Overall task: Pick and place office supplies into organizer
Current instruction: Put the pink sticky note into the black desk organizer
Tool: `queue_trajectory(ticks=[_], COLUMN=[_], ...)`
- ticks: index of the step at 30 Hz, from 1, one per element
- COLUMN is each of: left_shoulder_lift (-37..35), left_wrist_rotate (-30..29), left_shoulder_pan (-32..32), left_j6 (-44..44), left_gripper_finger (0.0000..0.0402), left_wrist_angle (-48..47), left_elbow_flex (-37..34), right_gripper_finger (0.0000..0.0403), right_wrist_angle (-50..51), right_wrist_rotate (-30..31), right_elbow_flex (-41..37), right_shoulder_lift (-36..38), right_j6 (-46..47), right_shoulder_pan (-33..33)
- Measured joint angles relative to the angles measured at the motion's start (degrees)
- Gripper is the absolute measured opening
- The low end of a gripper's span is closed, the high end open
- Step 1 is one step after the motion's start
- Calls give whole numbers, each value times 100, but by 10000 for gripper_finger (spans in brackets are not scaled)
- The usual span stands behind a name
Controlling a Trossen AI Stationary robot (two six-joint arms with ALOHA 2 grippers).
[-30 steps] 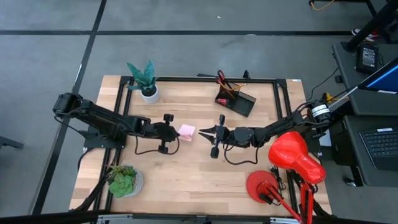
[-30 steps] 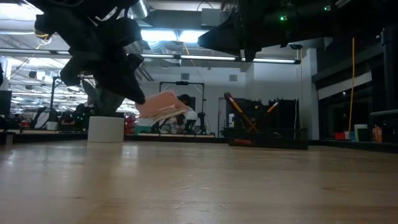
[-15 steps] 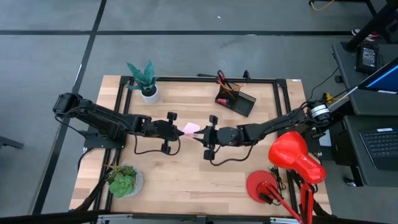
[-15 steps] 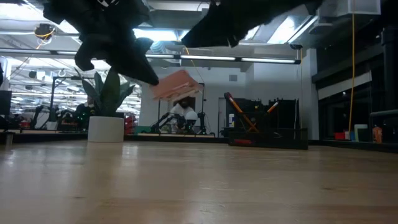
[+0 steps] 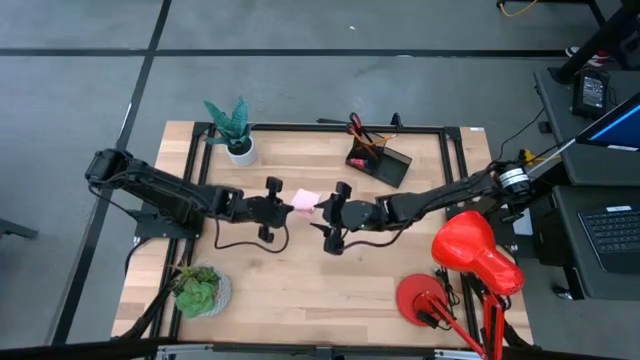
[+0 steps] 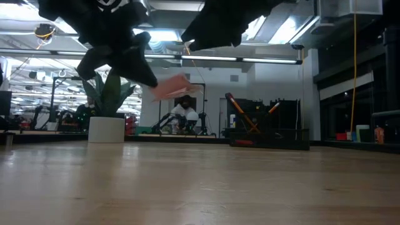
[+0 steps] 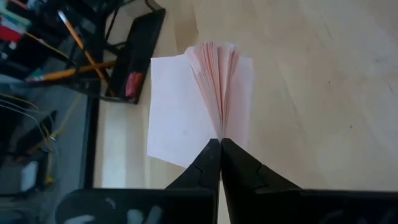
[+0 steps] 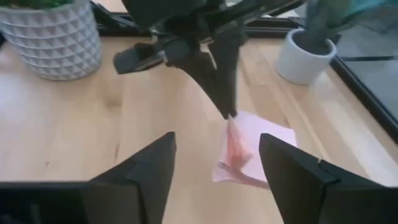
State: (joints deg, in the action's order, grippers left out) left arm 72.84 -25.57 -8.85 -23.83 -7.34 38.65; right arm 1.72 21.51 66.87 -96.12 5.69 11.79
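Pinching the pink sticky-note pad (image 7: 211, 99) above mid-table, the left gripper (image 7: 220, 144) faces the right gripper (image 8: 217, 163), whose fingers are spread wide.

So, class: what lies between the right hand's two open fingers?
In the right wrist view, the pink sticky-note pad hangs between the right hand's fingers, pinched at one edge by the shut left hand; below it, bare table.

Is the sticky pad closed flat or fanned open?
Fanned open: the sticky pad hangs from the left gripper, pinched at one edge, pages splayed.
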Motion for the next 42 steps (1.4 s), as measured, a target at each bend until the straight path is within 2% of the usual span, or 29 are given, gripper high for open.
queue_trajectory(ticks=[8, 18, 21, 29, 42], left_shoulder_lift=[0, 0, 0, 0, 0], left_wrist_rotate=[-233, -634, -653, -653, -648], left_shoulder_pan=[-267, -453, -463, -463, -463], left_j6=[-349, -402, -444, -444, -444], left_gripper_finger=[2, 2, 2, 2, 2], left_wrist_angle=[335, 290, 289, 331, 373], left_elbow_flex=[0, 0, 0, 0, 0], right_gripper_finger=[263, 265, 265, 265, 221], right_wrist_angle=[-64, -102, -84, -215, -245], right_wrist_rotate=[-62, -182, -389, -424, -273], right_elbow_flex=[0, 0, 0, -4, -4], right_shoulder_lift=[-154, -310, -356, -522, -686], right_j6=[-7, 159, 166, -19, -291], right_shoulder_pan=[-107, -327, -345, -367, -501])
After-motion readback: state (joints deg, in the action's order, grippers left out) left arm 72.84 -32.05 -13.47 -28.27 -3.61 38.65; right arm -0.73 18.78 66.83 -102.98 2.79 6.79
